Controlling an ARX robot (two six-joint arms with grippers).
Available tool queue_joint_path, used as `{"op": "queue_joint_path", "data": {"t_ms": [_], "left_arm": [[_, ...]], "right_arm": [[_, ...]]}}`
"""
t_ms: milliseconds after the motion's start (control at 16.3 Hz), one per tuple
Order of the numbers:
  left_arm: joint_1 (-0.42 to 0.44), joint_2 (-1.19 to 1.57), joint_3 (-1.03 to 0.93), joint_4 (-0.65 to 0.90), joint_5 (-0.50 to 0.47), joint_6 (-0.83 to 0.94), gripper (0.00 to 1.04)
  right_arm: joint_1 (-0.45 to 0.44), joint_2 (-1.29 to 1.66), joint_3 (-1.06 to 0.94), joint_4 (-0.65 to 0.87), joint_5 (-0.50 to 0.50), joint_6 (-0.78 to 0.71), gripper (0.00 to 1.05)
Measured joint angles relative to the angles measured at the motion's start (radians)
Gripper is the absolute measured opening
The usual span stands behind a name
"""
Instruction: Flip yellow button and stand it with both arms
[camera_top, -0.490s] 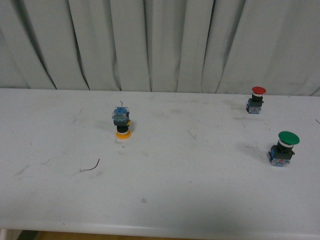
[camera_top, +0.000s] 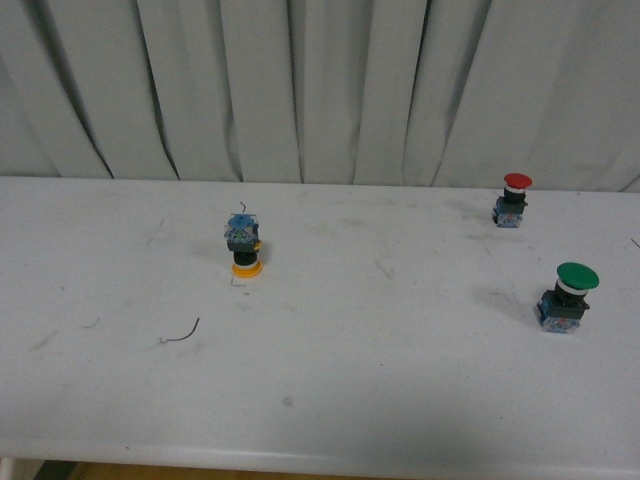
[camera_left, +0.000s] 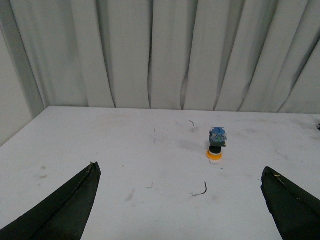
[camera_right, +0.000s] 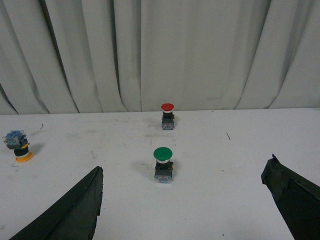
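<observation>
The yellow button (camera_top: 245, 245) stands upside down on the white table, its yellow cap on the surface and its blue base on top. It shows in the left wrist view (camera_left: 216, 143) and at the edge of the right wrist view (camera_right: 18, 147). My left gripper (camera_left: 180, 172) is open, well short of the button, with nothing between its black fingers (camera_left: 65, 210). My right gripper (camera_right: 182, 172) is open too, with the green-capped button lying beyond its fingers (camera_right: 72, 212). Neither arm appears in the front view.
A red-capped button (camera_top: 513, 199) stands upright at the back right. A larger green-capped button (camera_top: 568, 297) stands upright nearer on the right. A thin curved wire scrap (camera_top: 183, 333) lies left of centre. A grey curtain (camera_top: 320, 90) hangs behind the table (camera_top: 380, 400).
</observation>
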Motion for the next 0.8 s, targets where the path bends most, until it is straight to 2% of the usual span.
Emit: {"op": "queue_joint_path", "data": {"t_ms": [735,796], "left_arm": [[0.0,0.0,0.0,0.0,0.0,0.0,0.98],[-0.014,0.018,0.027,-0.1,-0.047,-0.023,0.98]], "right_arm": [[0.0,0.0,0.0,0.0,0.0,0.0,0.98],[0.0,0.0,0.0,0.0,0.0,0.0,0.98]]}}
